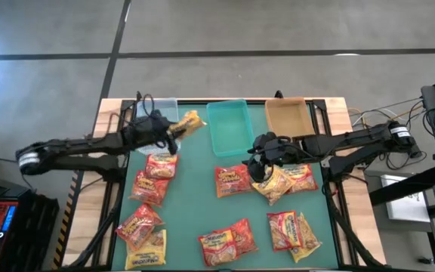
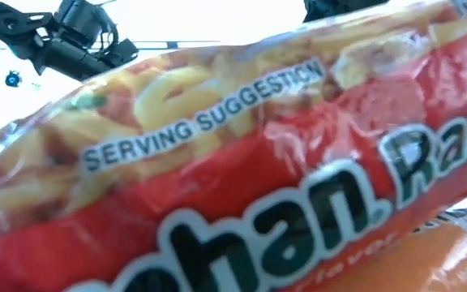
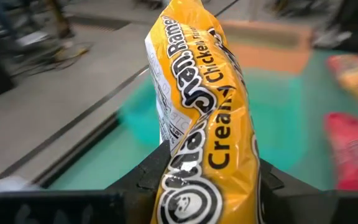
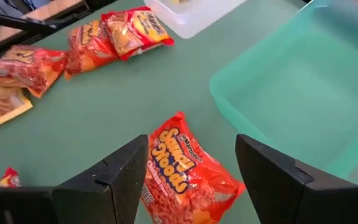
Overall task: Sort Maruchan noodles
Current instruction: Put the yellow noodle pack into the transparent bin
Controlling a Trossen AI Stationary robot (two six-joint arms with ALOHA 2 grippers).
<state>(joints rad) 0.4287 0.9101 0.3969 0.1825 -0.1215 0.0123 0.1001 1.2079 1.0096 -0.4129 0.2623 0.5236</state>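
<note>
My left gripper (image 1: 174,134) is shut on a yellow Maruchan packet (image 1: 190,122) and holds it in the air between the clear tray (image 1: 157,109) and the teal tray (image 1: 229,127). My right gripper (image 4: 191,171) hovers open, near the teal tray (image 4: 303,81). Its fingers stand on either side of a red packet (image 4: 188,174) that lies flat on the green mat; in the high view this gripper (image 1: 260,160) is at the table's middle. Several more red and yellow packets (image 1: 151,181) lie flat across the mat. A red packet (image 2: 242,178) fills the low view. My left gripper pinches the yellow packet between its two fingers (image 3: 146,179) at one end of the packet (image 3: 197,186). It comes about level from the table's left. The packet is lifted clear and sticks out past the fingertips toward the teal tray, turned edge-on.
A tan tray (image 1: 287,117) stands right of the teal one at the far edge. Packets cluster near the left edge (image 1: 140,225), the near edge (image 1: 226,240) and the right (image 1: 293,230). Another cluster (image 1: 284,181) lies just under the right arm. Wooden table borders (image 1: 109,113) frame the mat.
</note>
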